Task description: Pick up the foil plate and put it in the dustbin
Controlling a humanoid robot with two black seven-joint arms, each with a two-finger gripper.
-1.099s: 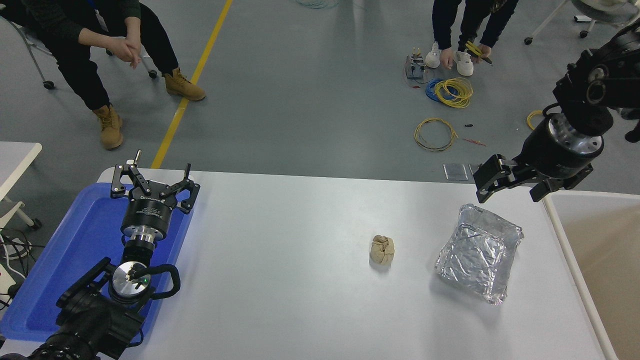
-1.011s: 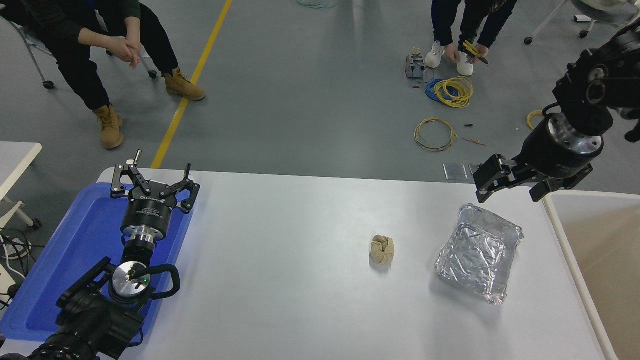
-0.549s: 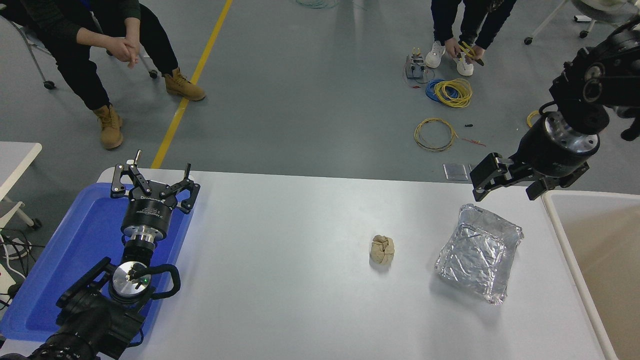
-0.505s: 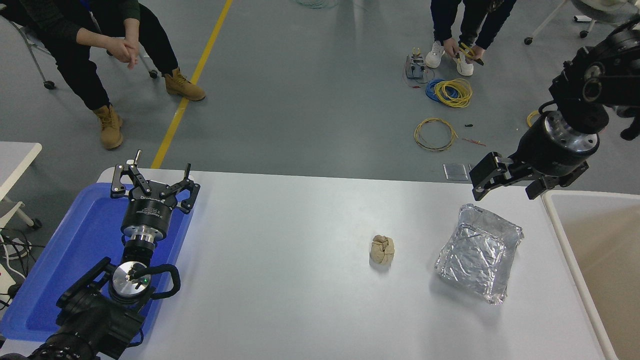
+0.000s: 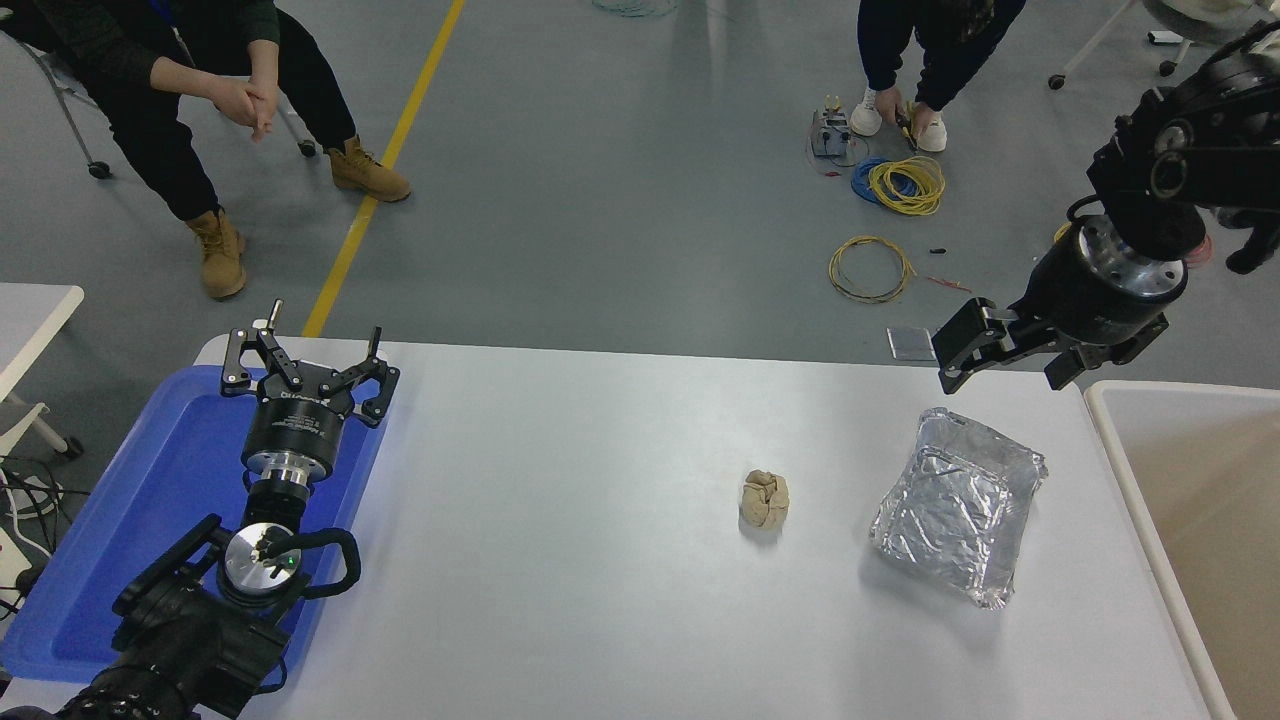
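Foil plate (image 5: 958,506) lies flat on the white bench (image 5: 600,450), right-hand part, open side up, walls wrinkled, nothing in it and nothing touching it. Dustbin (image 5: 1125,470) stands just past the bench's right edge, cream rim near the plate but apart from it. Small tan paper ball (image 5: 765,498) sits on the bench to the plate's left, near, not touching. Right claw (image 5: 1005,352) hangs in the air over the bench's far edge, beyond the plate's far corner, fingers spread wide, holding nothing; its arm comes in from the upper right. Left claw (image 5: 308,368) is parked over the blue tray (image 5: 150,500) at the bench's left end, fingers likewise spread and empty. One person sits at far left on the floor side, another crouches by coiled wires (image 5: 905,185).
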